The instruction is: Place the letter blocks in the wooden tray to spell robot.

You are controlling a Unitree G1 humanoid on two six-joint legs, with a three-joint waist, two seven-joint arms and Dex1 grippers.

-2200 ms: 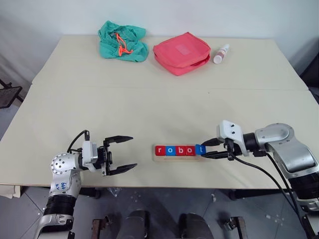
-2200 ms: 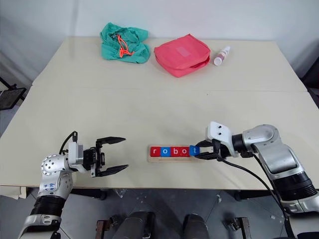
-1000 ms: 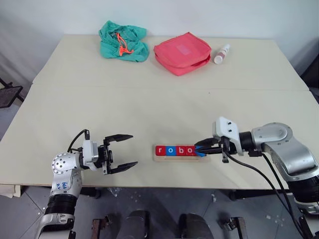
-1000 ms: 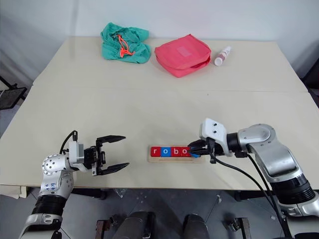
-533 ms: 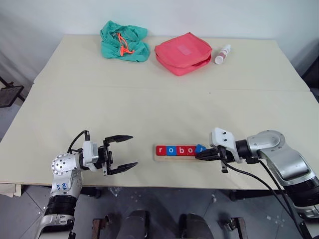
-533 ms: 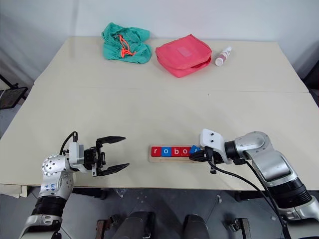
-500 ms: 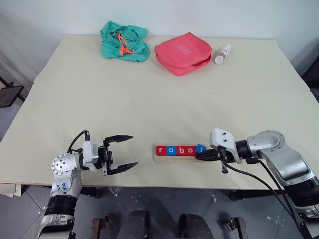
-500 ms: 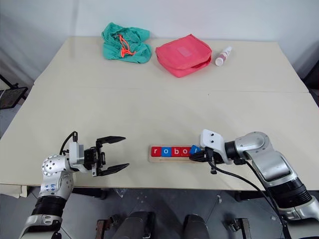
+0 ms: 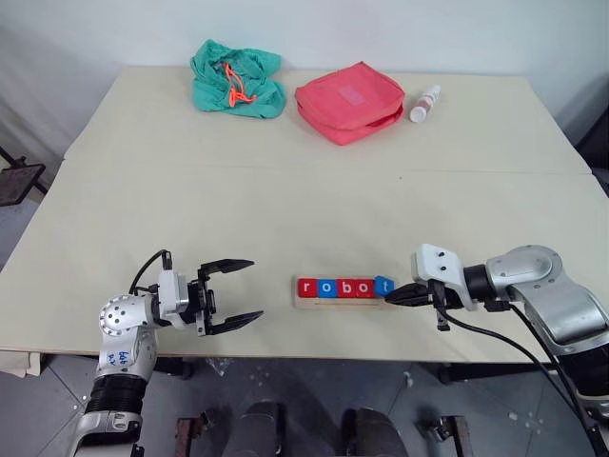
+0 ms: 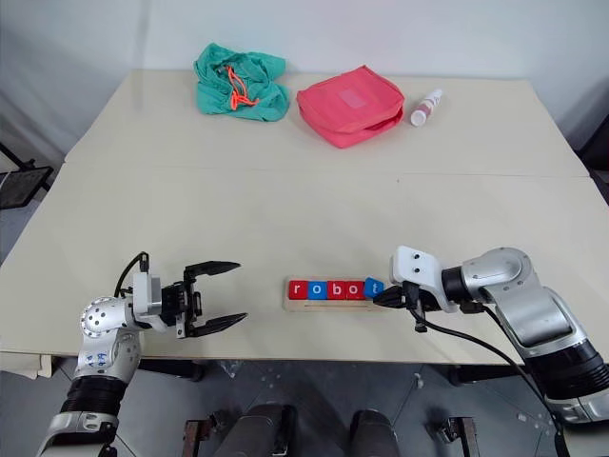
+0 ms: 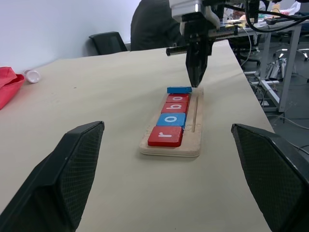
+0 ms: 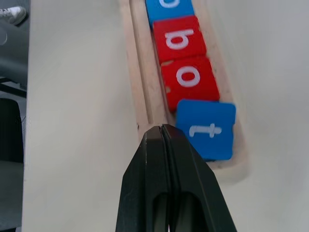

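Five letter blocks [image 9: 343, 288] sit in a row in the wooden tray [image 9: 341, 302] near the front edge of the table [image 9: 285, 200], reading r, o, b, o, t from the robot's left to its right. The red r, blue o, red b and red o lie square in line, while the blue t block [image 12: 206, 129] at the right end sits slightly askew, one corner turned out of line with its neighbours. The right claw [image 9: 392, 297], its two black fingers pressed together and holding nothing, points at the tray's right end, its tip just beside the t block. The left claw [image 9: 245, 291] hovers well to the left of the tray, its fingers spread wide and empty. At the far side of the table lie a crumpled green cloth [image 9: 235, 78], a pink pouch [image 9: 348, 100] and a small white bottle [image 9: 423, 104] on its side.
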